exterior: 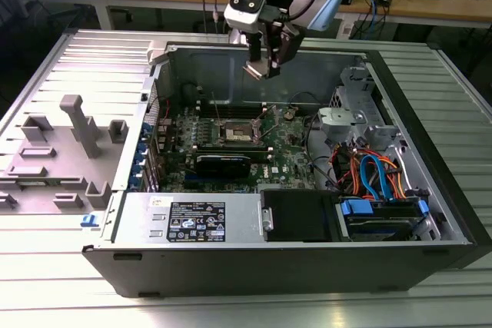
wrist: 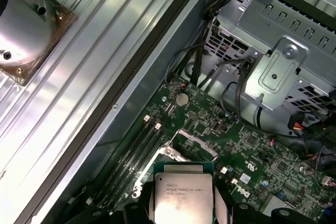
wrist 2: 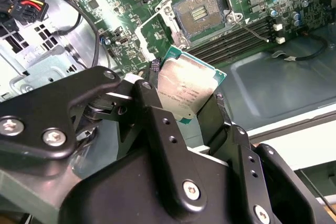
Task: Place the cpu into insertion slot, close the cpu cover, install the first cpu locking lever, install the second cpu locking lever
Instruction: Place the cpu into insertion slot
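Observation:
My gripper [exterior: 261, 65] hangs above the open computer case, over its rear wall, and is shut on the cpu [exterior: 254, 71]. In both wrist views the cpu [wrist 2: 185, 88] [wrist: 181, 196] is a silver-topped square chip with a green edge, clamped between the two black fingers [wrist 2: 152, 103]. The insertion slot [exterior: 236, 134] [wrist 2: 202, 13] lies open and empty on the green motherboard below, its dark centre showing inside a silver rim. A thin wire lever [wrist 2: 253, 31] stands out beside the slot. I cannot make out the cpu cover for certain.
A grey fixture block [exterior: 77, 136] lies on the table at the exterior view's left. Inside the case are memory slots [wrist 2: 247, 32], a long black card [exterior: 223, 164], a power supply [exterior: 192, 217] and a drive cage [exterior: 361, 124] with orange and blue cables [exterior: 377, 174].

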Robot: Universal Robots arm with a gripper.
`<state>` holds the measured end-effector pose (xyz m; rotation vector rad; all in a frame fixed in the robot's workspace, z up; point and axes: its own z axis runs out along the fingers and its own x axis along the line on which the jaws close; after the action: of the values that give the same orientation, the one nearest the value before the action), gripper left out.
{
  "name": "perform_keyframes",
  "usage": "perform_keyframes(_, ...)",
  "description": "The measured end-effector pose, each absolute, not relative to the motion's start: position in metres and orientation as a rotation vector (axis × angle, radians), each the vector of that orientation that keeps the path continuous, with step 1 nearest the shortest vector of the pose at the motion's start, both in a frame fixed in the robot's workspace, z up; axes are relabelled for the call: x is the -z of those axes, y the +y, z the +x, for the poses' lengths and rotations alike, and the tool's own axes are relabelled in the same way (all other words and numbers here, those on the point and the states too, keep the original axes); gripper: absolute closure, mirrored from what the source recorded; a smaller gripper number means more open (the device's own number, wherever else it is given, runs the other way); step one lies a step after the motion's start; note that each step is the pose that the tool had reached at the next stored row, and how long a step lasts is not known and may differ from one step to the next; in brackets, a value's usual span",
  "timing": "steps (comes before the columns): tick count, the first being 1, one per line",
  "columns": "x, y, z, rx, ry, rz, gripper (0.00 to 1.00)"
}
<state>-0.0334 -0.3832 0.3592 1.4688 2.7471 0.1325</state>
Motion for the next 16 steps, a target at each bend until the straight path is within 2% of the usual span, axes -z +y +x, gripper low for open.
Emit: perform_keyframes(16, -0.3579, -0.3833, -0.0335, -0.131, 2.696, 1.556, 0.45)
